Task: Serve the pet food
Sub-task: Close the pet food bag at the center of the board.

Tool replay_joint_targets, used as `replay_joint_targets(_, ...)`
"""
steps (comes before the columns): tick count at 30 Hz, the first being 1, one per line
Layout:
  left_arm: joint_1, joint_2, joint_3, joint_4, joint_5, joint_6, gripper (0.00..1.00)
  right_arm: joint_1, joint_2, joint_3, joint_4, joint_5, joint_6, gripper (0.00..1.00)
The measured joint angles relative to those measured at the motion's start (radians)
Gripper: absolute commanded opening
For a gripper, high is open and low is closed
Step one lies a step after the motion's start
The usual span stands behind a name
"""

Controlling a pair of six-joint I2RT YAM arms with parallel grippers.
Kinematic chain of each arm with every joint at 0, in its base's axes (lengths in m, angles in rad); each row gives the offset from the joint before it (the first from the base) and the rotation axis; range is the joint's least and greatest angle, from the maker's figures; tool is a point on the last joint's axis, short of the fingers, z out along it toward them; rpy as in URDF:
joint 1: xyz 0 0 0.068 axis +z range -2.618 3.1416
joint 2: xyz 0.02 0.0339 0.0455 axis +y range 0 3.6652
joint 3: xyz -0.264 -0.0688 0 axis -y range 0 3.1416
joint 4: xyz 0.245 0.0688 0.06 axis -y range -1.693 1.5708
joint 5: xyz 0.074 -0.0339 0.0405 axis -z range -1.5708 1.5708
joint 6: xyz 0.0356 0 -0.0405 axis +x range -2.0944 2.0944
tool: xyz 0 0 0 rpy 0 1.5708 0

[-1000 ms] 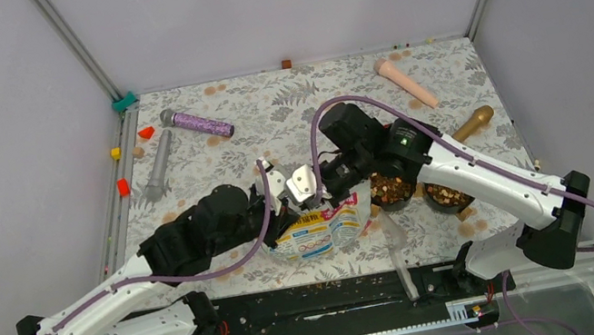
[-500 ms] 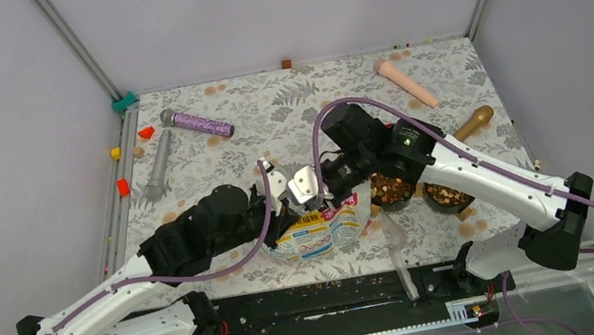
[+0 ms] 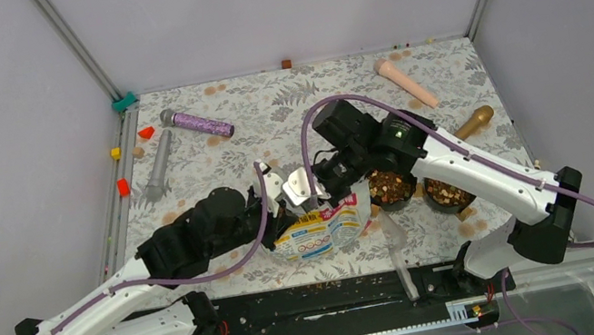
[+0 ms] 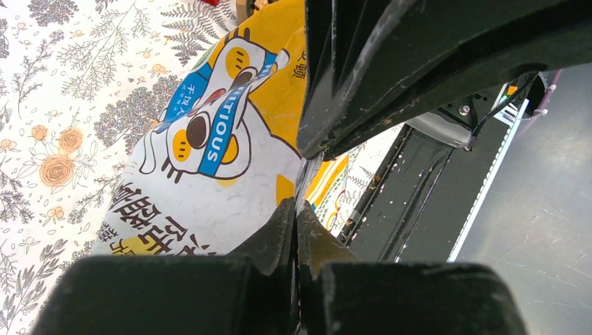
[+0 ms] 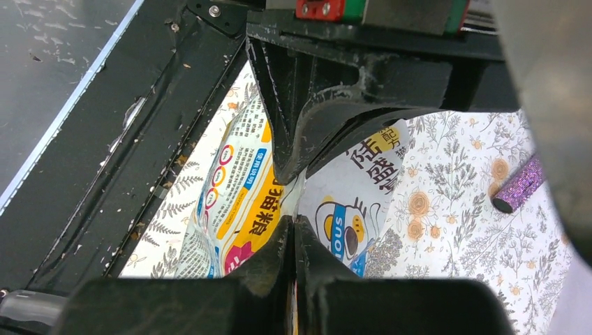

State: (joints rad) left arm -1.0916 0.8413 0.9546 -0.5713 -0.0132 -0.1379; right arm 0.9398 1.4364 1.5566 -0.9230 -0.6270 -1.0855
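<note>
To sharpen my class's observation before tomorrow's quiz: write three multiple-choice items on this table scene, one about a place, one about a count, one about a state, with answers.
1. Where do the kibble bowls stand relative to the cat-print bag?
A) left of it in the top view
B) right of it in the top view
C) behind it, at the far edge

2. How many bowls hold kibble?
A) one
B) two
C) four

3. How do the hands stand?
A) left hand and right hand both shut on the bag
B) both open above the bag
C) only one grips the bag

Answers:
1 B: both bowls sit to the bag's right in the top view.
2 B: two dark bowls show brown pieces.
3 A: each wrist view shows that hand pinched onto the bag's edge.
</note>
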Motion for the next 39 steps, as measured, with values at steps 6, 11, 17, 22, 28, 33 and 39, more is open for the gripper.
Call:
replay_joint_targets(6, -0.001, -0.001, 0.0, -0.001, -0.002, 0.014, 0.0, 0.0, -0.029, -0.037, 0.024, 0.009, 0.001, 0.36)
replay_joint_targets(11, -0.003, -0.01, 0.0, 0.016, -0.007, 0.017, 0.0, 0.0, -0.05, -0.066, 0.005, 0.073, 0.006, 0.4)
replay_joint_targets(17, 0.0, -0.015, 0.0, 0.017, -0.006, 0.009, 0.0, -0.002, -0.001, -0.063, -0.058, 0.148, 0.019, 0.36)
replay_joint_targets(22, -0.003, -0.015, -0.002, 0.019, -0.005, 0.011, 0.0, -0.002, 0.005, -0.057, -0.058, 0.153, 0.054, 0.37)
replay_joint_targets(28, -0.003, -0.015, -0.002, 0.021, -0.004, 0.014, 0.0, -0.006, -0.117, -0.194, 0.108, 0.119, 0.16, 0.44)
replay_joint_targets(33, -0.003, -0.015, -0.002, 0.021, 0.0, 0.017, 0.0, -0.007, -0.203, -0.259, 0.206, 0.057, 0.224, 0.44)
replay_joint_targets(39, -0.003, -0.015, -0.002, 0.021, 0.001, 0.028, 0.0, -0.007, -0.177, -0.24, 0.24, 0.021, 0.274, 0.42)
